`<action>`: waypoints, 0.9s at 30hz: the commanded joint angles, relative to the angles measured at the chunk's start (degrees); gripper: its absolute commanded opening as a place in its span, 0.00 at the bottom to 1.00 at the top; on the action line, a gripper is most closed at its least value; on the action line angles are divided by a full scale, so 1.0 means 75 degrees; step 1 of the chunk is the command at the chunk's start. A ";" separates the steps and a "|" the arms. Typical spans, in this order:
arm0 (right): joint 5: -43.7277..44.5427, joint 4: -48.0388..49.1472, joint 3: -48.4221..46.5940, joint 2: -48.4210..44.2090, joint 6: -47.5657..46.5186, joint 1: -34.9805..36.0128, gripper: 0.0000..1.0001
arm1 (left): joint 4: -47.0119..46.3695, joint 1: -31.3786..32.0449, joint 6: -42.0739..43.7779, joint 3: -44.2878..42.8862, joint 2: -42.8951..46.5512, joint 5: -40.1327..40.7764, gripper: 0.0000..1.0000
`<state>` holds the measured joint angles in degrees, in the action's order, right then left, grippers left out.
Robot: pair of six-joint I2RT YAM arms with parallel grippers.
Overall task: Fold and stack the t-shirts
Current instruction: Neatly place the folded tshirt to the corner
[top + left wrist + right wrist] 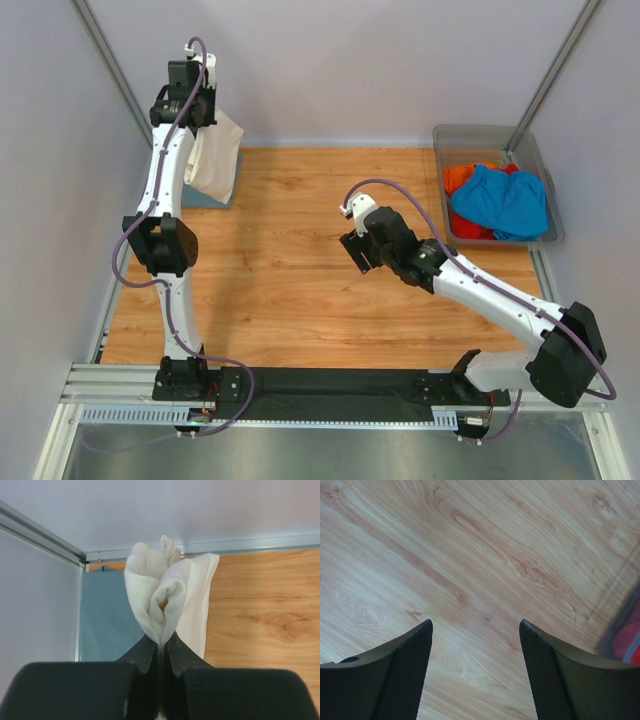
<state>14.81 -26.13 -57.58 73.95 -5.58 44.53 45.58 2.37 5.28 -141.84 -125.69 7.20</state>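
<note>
Left wrist view: left gripper [162, 644] clenched on the bunched cream-white t-shirt [167, 592], which hangs above the tabletop's [290, 270] far-left corner, over a flat grey-blue t-shirt [105, 617]. Right gripper [476, 630] released, holding nothing, hovering mid-tabletop. Blue t-shirt [505, 200] and orange-red t-shirt [459, 178] sit in the bin [490, 130] at the far-right corner.

Right tool [475, 622] gaping — wood table [470, 550], red cloth [626, 635] at edge
</note>
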 commanded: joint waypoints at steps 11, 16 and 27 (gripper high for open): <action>-0.0205 0.0261 -0.0420 0.0265 0.0334 -0.0020 0.71 | -0.0957 -0.0164 0.0105 0.0197 0.0176 -0.0093 0.00; -0.0193 0.0156 -0.0315 0.0171 0.0405 -0.0020 0.71 | -0.0863 -0.0117 -0.0363 0.0373 0.0481 -0.0245 0.00; -0.0322 0.0168 0.0084 -0.0578 0.0627 -0.0020 0.70 | -0.0336 0.0340 -0.0903 0.0595 0.1512 -0.0245 0.00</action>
<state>13.13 -26.09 -57.45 72.20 -2.39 44.53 44.60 4.23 0.95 -136.86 -121.69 6.02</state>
